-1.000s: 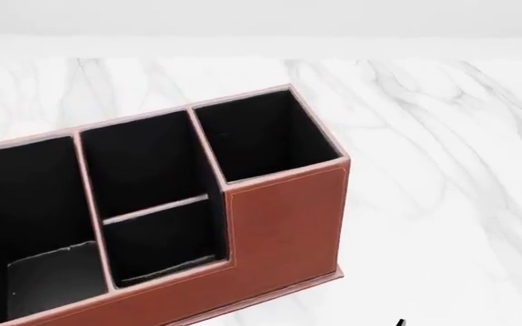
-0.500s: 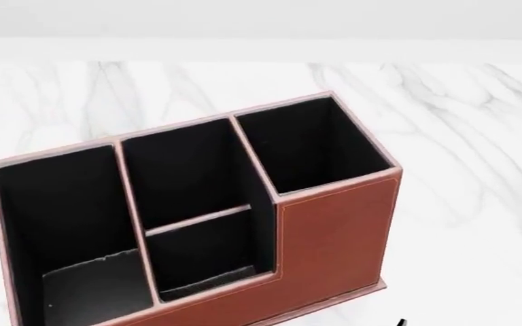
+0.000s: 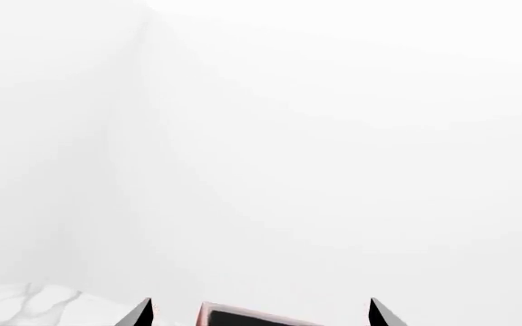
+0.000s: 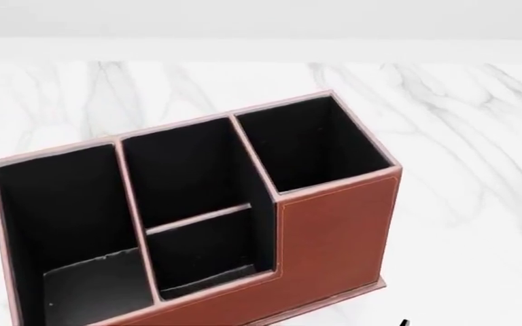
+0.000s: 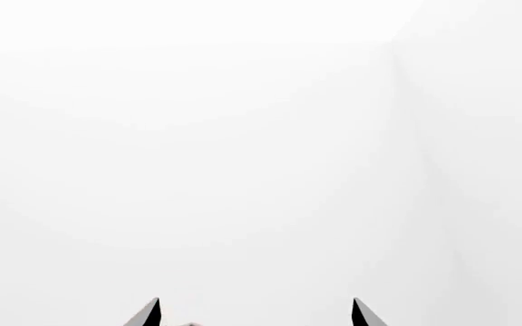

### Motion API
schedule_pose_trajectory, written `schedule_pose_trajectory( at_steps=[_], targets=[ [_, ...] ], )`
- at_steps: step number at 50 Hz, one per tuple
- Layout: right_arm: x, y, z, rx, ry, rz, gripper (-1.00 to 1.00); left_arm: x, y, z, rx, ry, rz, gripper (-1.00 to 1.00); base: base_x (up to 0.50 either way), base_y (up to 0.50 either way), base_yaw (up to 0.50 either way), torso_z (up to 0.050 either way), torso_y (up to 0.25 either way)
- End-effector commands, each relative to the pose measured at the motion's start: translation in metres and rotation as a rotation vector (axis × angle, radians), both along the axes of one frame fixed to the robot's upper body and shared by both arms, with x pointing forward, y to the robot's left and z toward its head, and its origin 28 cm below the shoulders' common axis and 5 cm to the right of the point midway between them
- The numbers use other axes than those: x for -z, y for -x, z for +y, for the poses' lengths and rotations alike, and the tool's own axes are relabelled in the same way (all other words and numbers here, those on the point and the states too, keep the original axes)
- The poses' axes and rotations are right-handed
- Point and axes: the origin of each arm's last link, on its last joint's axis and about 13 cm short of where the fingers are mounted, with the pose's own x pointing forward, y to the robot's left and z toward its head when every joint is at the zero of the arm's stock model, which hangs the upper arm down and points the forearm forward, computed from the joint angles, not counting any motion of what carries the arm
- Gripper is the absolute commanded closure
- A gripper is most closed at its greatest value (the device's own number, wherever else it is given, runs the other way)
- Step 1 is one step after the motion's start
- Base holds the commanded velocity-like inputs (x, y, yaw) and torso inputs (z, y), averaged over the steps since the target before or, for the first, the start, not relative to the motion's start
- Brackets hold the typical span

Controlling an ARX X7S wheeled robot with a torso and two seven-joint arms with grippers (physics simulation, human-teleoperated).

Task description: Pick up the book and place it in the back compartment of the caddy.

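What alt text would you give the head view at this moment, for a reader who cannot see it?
A reddish-brown caddy with black-lined cells sits on a white marble table, its taller square cell at the right, a split middle section and a long cell at the left. No book shows, and only a bit of gripper can be made out, at the bottom edge.

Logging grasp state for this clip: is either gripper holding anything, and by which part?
Nothing is held. The left gripper and right gripper both stand open with nothing between their fingertips.
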Motion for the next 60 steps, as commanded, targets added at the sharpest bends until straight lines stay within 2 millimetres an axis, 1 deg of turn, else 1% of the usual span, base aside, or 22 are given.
schedule_pose_trajectory(
  at_steps=[1,13,60],
  targets=[
    [0.0003,0.0002,0.0004,-0.001,0.004,0.002,-1.00,0.0000,0.0006,0.0001,-0.001,0.001,-0.001,-1.00,-0.02,0.00,0.00,0.000,0.000],
    [0.0005,0.0004,0.0008,-0.009,0.003,-0.002,-1.00,-0.0001,0.0007,-0.0001,-0.001,0.001,-0.001,-1.00,-0.10,0.00,0.00,0.000,0.000],
    [0.0009,-0.0006,0.0009,-0.012,0.002,0.004,-1.00,-0.0005,0.0006,0.0001,-0.001,0.002,-0.001,-1.00,0.00,0.00,0.00,0.000,0.000]
  ],
)
